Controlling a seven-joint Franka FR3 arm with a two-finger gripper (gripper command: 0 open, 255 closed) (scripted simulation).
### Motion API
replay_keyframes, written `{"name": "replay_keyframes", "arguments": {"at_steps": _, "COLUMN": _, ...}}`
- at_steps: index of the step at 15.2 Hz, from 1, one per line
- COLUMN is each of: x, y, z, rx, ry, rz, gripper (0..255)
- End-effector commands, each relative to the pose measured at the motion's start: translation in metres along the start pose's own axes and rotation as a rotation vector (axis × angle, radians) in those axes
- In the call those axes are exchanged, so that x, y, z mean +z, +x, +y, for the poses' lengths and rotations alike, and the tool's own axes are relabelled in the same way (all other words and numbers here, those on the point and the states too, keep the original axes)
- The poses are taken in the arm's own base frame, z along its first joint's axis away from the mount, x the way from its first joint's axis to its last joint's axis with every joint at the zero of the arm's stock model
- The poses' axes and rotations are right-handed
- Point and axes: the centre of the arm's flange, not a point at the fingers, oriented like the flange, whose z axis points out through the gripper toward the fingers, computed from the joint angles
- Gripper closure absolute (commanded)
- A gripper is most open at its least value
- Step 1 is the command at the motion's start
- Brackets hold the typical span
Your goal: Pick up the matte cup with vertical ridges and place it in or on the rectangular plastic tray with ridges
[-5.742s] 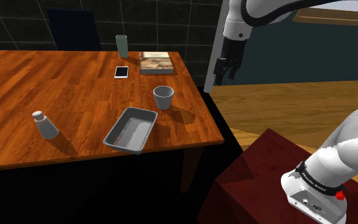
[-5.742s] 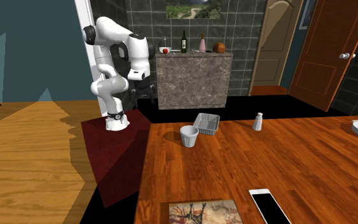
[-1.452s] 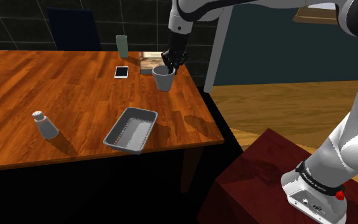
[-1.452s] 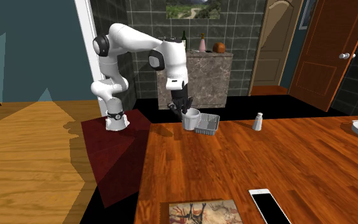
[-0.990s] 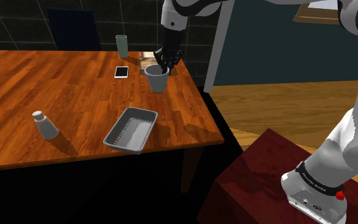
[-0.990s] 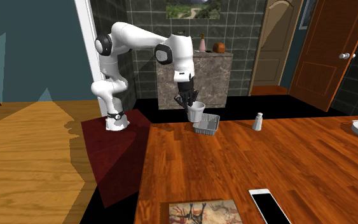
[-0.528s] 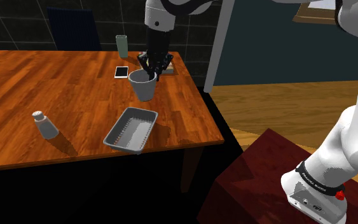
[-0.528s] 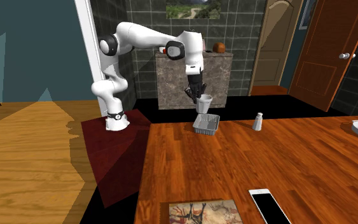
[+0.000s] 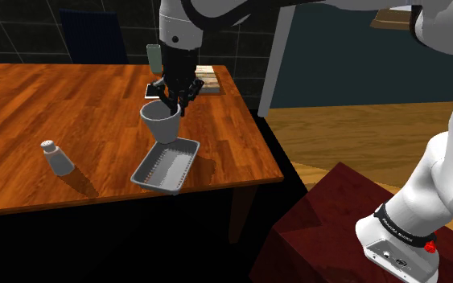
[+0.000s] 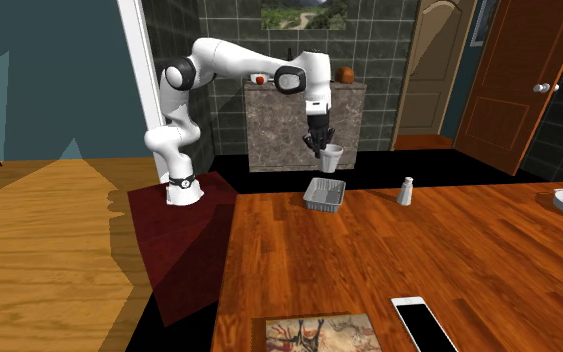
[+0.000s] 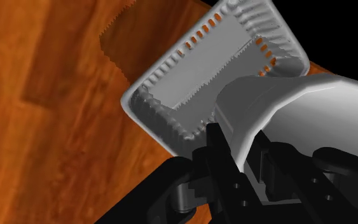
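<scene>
Shoulder view: the cup (image 9: 162, 123) is held in the air above the tray (image 9: 168, 165), its rim clasped between the fingers of the gripper (image 9: 173, 101). The tray is set on the table (image 9: 55, 104), with a shaker (image 9: 56, 157) well apart from it.

A reddish wooden counter (image 10: 419, 260) stands on a black floor (image 10: 59, 270). Dark tiled walls (image 10: 229, 20) back a stone-faced cabinet (image 10: 269, 130) under a framed landscape (image 10: 304, 12). In the second exterior view, brown panelled doors (image 10: 524, 90) are at right and a teal wall (image 10: 49, 70) at left.
</scene>
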Motion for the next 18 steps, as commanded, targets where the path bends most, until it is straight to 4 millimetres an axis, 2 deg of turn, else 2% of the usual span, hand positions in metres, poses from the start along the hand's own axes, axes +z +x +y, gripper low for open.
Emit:
{"name": "replay_keyframes", "arguments": {"at_steps": 1, "x": 0.010, "y": 0.000, "z": 0.003, "rx": 0.001, "ry": 0.000, "rz": 0.000, "gripper": 255}}
{"name": "replay_keyframes", "arguments": {"at_steps": 15, "x": 0.084, "y": -0.001, "z": 0.012, "rx": 0.001, "ry": 0.000, "rz": 0.000, "gripper": 255}}
{"name": "replay_keyframes", "arguments": {"at_steps": 18, "x": 0.086, "y": -0.001, "z": 0.012, "rx": 0.001, "ry": 0.000, "rz": 0.000, "gripper": 255}}
